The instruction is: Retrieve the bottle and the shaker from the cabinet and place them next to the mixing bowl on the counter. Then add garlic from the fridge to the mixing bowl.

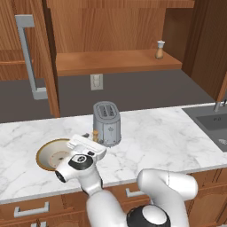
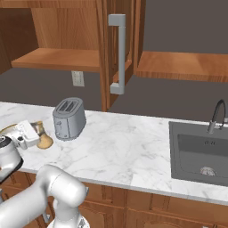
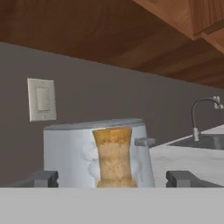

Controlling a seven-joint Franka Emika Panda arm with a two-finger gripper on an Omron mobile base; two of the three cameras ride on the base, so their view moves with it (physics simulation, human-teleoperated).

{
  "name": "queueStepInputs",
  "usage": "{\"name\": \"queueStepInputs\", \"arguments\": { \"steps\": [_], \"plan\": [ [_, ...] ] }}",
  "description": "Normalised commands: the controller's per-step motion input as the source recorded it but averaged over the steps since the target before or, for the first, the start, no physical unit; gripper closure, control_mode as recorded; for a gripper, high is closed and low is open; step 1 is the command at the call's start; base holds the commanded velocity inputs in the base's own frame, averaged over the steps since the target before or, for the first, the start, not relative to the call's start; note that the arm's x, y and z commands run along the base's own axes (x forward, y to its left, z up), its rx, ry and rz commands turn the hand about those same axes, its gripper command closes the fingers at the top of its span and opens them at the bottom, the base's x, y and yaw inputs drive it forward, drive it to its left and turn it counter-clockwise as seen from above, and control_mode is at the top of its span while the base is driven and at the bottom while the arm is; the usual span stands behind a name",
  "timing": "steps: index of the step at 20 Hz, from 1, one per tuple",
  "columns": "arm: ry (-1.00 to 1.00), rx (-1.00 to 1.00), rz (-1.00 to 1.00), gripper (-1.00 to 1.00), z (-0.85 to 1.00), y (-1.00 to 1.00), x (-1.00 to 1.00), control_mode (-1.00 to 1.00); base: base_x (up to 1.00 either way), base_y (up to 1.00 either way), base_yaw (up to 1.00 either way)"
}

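Gripper (image 1: 90, 142) low over the marble counter (image 1: 168, 137), left of centre in the left base view, just in front of the toaster (image 1: 107, 123). In the hand view the two finger tips (image 3: 41, 178) stand wide apart at the bottom edge, with the cork-coloured bottle (image 3: 113, 156) upright between them and touching neither. Nothing is held.

The bottle's top peeks out beside the hand in the left base view (image 1: 95, 134), close against the toaster's lower left. From the right base view it sits at the left edge (image 2: 42, 136), on the counter, near the toaster's left side.

Mixing bowl (image 1: 48, 153) on the counter in the lower left of the left base view, partly under the hand.

Shaker (image 1: 159, 49) upright on the open cabinet shelf (image 1: 115, 62), upper right of that frame, well apart from the arm.

Wall switch (image 3: 42, 99) behind the toaster in the hand view. Sink (image 2: 200, 153) and tap (image 2: 215, 116) at the right of the right base view.
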Motion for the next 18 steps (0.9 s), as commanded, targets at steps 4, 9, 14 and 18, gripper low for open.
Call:
{"name": "queueStepInputs", "arguments": {
  "steps": [4, 9, 14, 18],
  "plan": [
    [0.18, 0.04, -0.08, -1.0, 0.34, 0.0, -0.45, -1.0, 0.0, 0.0, 0.0],
    [0.09, 0.12, -0.06, -1.0, 0.45, -0.09, -0.87, -1.0, 0.0, 0.0, 0.0],
    [-0.04, 0.36, 0.0, -1.0, 0.87, -0.42, -0.62, -1.0, 0.0, 0.0, 0.0],
    [0.42, 0.55, -0.02, -1.0, 1.0, -0.88, 0.1, -1.0, 0.0, 0.0, 0.0]
  ]
}}
